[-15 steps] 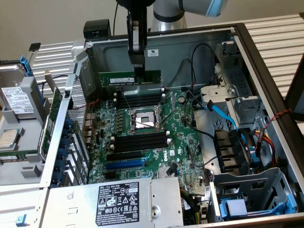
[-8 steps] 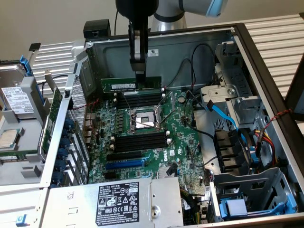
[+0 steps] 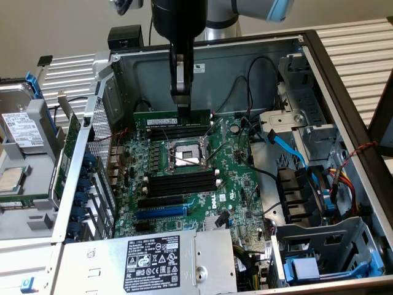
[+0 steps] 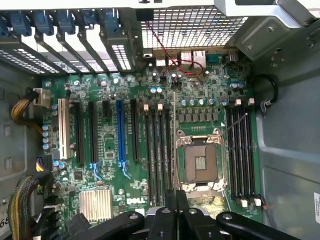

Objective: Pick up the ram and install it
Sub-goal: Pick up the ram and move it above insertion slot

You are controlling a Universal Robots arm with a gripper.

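End effector (image 4: 175,200) pinched shut on the ram (image 3: 153,115), mid-length on its top edge, just above the black memory slots (image 3: 166,131) by the CPU socket (image 3: 183,153). Light, stiff, likely fragile: grip edges, not chips.

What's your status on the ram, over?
Gripper shut on the ram. Ram on edge at the black memory slots beside the CPU socket; seated or not, cannot tell. No obstruction seen at the slots.
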